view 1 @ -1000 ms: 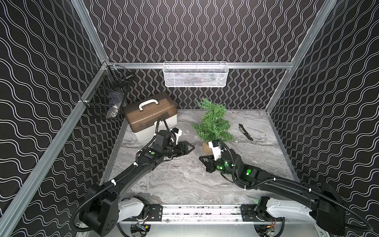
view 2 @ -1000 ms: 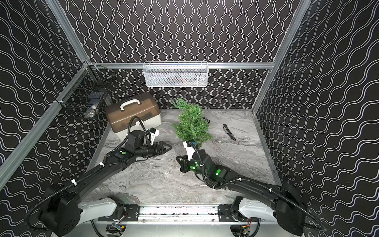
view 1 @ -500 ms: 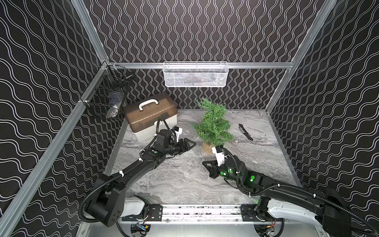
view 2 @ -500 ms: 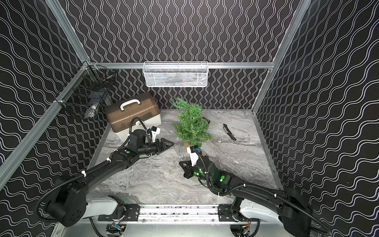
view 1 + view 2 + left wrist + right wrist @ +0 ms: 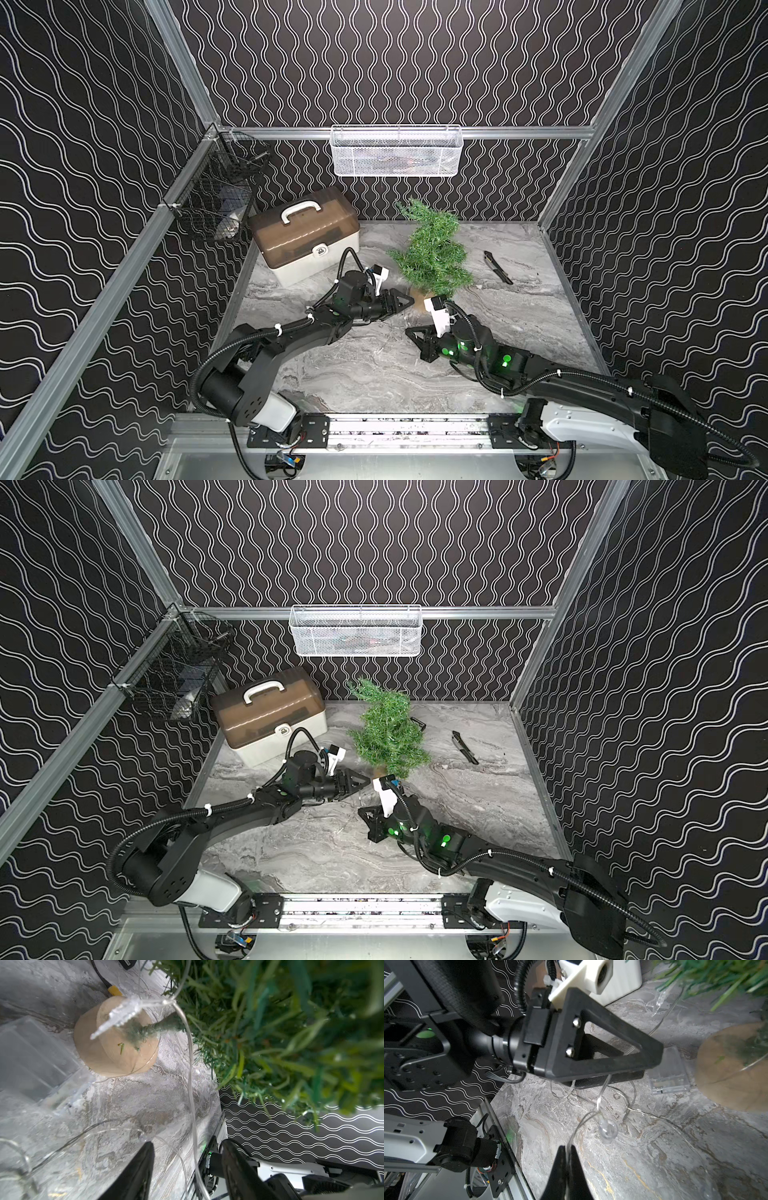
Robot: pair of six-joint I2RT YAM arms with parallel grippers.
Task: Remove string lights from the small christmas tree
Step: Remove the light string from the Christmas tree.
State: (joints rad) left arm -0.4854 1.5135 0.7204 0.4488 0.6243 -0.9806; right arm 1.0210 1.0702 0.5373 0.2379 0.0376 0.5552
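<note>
- The string lights [image 5: 190, 1076] are partly off. Loose loops and the clear battery box [image 5: 668, 1072] lie on the marble table [image 5: 540, 307], just beside the small christmas tree [image 5: 432, 249]. One strand climbs into the lower branches, and a thin loop circles the burlap base [image 5: 116, 1051].
- The right gripper [image 5: 567, 1148] is clamped on the wire just past a round bulb [image 5: 607, 1129], holding it off the table in front of the tree.
- The left gripper [image 5: 188, 1145] has its jaws apart, and the strand running between them is not yet pinched.
- The step in hand looks like hand-over-hand unwinding. The next move likely calls for the left jaws to close on the wire, then draw it clear of the branches without toppling the tree.
- Compared with a second earlier, the left gripper has pushed closer to the base and narrowed its jaws. The tree stands where it did.
</note>
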